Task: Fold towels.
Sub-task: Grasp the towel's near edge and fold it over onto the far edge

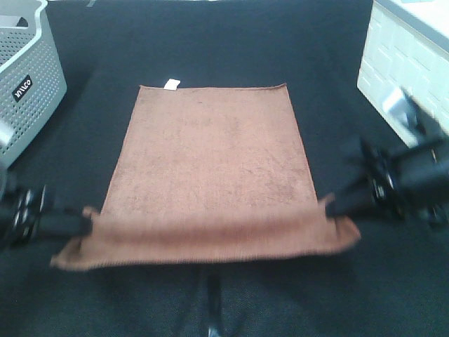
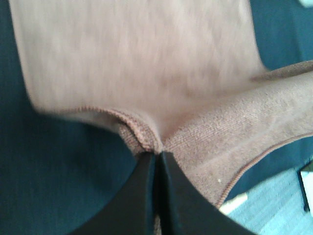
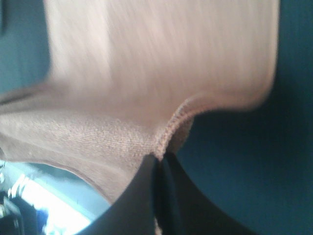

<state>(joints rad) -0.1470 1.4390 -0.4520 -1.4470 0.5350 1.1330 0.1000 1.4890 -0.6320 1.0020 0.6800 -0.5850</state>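
The reddish-brown towel (image 1: 210,161) lies on the black table, its white tag (image 1: 171,85) at the far left corner. Its near edge is lifted off the table and stretched between both grippers. My left gripper (image 1: 90,223) is shut on the near left corner; in the left wrist view the black fingers (image 2: 171,196) pinch the stitched hem (image 2: 146,142). My right gripper (image 1: 331,206) is shut on the near right corner; in the right wrist view the fingers (image 3: 142,196) pinch the hem (image 3: 168,132).
A grey perforated basket (image 1: 28,77) stands at the far left of the table. A white bin (image 1: 407,70) stands at the far right. The black tabletop (image 1: 210,42) extends beyond the towel's far edge.
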